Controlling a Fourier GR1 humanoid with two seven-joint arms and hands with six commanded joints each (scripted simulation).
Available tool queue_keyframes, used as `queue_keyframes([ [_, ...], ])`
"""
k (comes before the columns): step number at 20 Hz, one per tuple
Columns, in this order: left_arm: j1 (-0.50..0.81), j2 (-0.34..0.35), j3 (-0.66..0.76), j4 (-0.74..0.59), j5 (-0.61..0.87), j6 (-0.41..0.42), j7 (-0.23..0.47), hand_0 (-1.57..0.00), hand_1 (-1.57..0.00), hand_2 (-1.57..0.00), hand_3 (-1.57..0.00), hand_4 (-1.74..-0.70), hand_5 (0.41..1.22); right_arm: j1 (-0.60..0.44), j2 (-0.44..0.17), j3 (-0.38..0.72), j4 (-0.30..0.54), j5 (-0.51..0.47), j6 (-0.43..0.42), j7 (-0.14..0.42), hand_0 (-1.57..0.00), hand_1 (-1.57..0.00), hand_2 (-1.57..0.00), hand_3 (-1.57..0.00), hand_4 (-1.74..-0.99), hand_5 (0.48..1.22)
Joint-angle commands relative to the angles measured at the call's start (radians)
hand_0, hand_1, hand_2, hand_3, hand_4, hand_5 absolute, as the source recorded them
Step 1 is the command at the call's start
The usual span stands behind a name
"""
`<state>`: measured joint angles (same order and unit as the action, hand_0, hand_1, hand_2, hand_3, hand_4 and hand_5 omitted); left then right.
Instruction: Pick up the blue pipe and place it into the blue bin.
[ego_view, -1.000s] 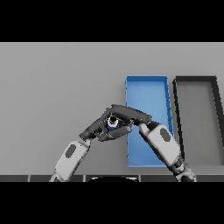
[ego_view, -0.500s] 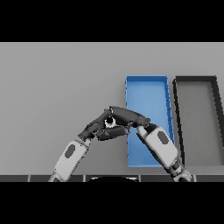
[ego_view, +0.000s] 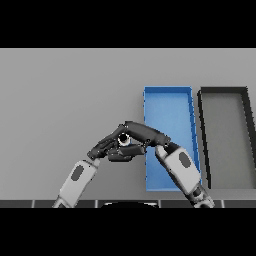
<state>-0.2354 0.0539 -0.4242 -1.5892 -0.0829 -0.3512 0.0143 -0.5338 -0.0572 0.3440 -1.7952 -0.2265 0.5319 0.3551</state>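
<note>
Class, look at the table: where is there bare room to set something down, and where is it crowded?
Free: the grey table left of the blue bin, the strip behind both bins, and the floor of the black bin. Crowded: just left of the blue bin's front half, where the left hand and right hand meet around the pipe.

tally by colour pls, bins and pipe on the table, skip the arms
Blue: 2, the blue bin and the blue pipe, which is mostly hidden between the left hand and the right hand
Black: 1, the black bin to the right of the blue one
Total: 3
</note>
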Motion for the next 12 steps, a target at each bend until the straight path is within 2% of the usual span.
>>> queue_keyframes([
  [1, -0.001, -0.005, -0.001, 0.008, -0.001, 0.004, 0.006, -0.16, -0.14, -0.14, -0.12, -0.98, 0.704, 0.008, 0.005, -0.005, -0.004, 0.004, 0.006, -0.011, -1.57, -1.57, -1.57, -1.57, -1.740, 1.218],
  [3, 0.008, -0.004, 0.007, 0.003, 0.024, 0.003, 0.042, -0.10, -0.09, -0.09, -0.08, -0.97, 0.603, -0.005, 0.022, -0.016, 0.014, 0.011, 0.021, 0.009, -1.57, -1.57, -1.57, -1.57, -1.740, 1.219],
  [4, 0.007, 0.005, 0.010, 0.005, 0.019, 0.004, 0.033, -0.08, -0.07, -0.07, -0.06, -0.97, 0.567, -0.004, 0.037, -0.024, 0.013, -0.008, 0.019, 0.019, -1.57, -1.57, -1.57, -1.57, -1.741, 1.220],
  [6, 0.016, 0.010, -0.001, 0.005, 0.003, 0.008, 0.034, -0.05, -0.05, -0.04, -0.04, -0.95, 0.513, 0.018, 0.054, -0.031, 0.016, -0.007, 0.031, 0.011, -1.57, -1.57, -1.57, -1.57, -1.741, 1.220],
  [7, 0.018, 0.010, -0.004, 0.000, -0.003, 0.014, 0.034, -0.04, -0.04, -0.04, -0.03, -0.94, 0.495, 0.017, 0.067, -0.041, 0.005, -0.043, 0.030, 0.025, -1.57, -1.57, -1.57, -1.57, -1.741, 1.220],
  [8, 0.020, 0.008, -0.010, 0.002, -0.011, 0.020, 0.038, -0.03, -0.03, -0.03, -0.03, -0.93, 0.484, 0.001, 0.076, -0.064, -0.002, -0.107, 0.020, 0.075, -1.57, -1.57, -1.57, -1.57, -1.741, 1.220],
  [9, 0.013, 0.014, -0.001, 0.007, -0.004, 0.015, 0.052, -0.03, -0.02, -0.02, -0.02, -0.92, 0.482, -0.013, 0.072, -0.084, -0.008, -0.138, 0.018, 0.085, -1.57, -1.57, -1.57, -1.57, -1.741, 1.221],
  [12, -0.004, 0.005, -0.003, 0.035, -0.014, 0.016, 0.067, -0.01, -0.01, -0.01, -0.01, -0.91, 0.464, -0.098, 0.063, -0.145, -0.040, -0.290, -0.053, 0.193, -1.57, -1.57, -1.57, -1.57, -1.741, 1.221],
])
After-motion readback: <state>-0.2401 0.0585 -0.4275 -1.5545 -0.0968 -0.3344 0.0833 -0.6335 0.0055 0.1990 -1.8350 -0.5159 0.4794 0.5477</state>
